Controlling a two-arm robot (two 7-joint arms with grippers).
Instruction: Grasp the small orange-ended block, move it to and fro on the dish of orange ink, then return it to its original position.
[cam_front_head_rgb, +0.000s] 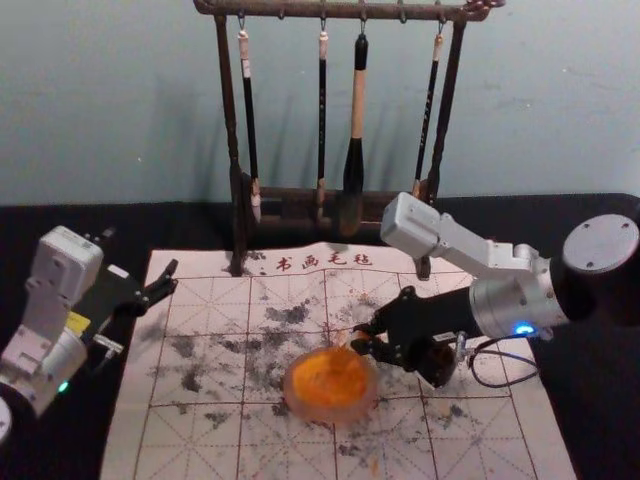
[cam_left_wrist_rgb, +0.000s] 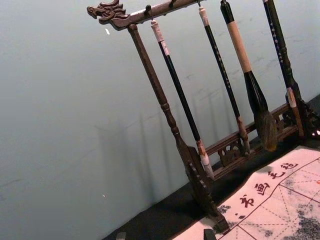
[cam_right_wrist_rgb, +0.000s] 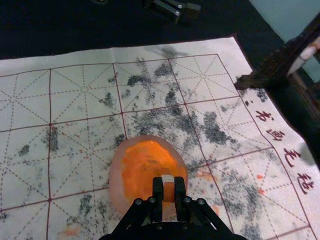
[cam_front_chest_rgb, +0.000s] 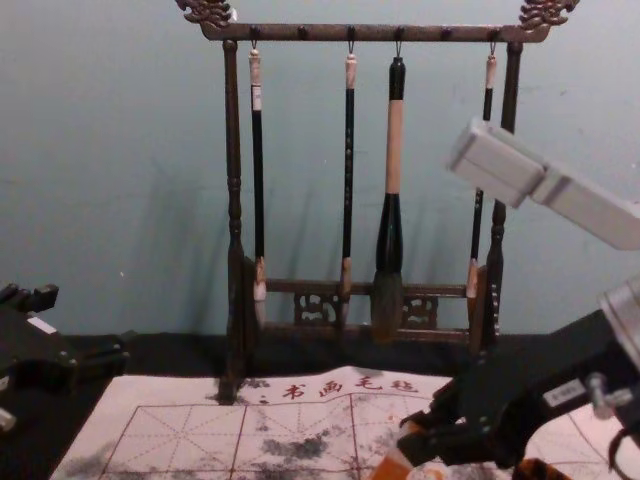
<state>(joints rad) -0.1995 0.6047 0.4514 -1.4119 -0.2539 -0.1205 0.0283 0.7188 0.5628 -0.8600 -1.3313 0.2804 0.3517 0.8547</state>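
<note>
Orange ink lies in a broad, wet-looking pool in the dish (cam_right_wrist_rgb: 115, 175), and you have the small block (cam_right_wrist_rgb: 168, 194) at that dish's right-hand side, just inside the rim as the head view shows it. Your right gripper (cam_front_head_rgb: 360, 338) reaches in from the right of the dish, its two fingers clamped on the block's sides. Your left gripper (cam_front_head_rgb: 172, 277) is parked well to the left of the dish, fingers apart.

The step in hand looks to be the to-and-fro stroke. Whether the block's lower end meets the ink, you can't tell from here, so ease down until it just touches, then sweep level and lightly. Work from this side towards the middle of the dish and back, turning short of the rim; a knock there could drag the dish over the felt mat (cam_front_head_rgb: 230, 440). Keep your grip firm but no harder than needed, since a wet block may slip or swivel.

As for its lie, the long axis runs steeply down out of the fingers, pale end uppermost and orange end low. In the chest view it leans, the lower end set towards your left, so allow for that slant as you stroke.
</note>
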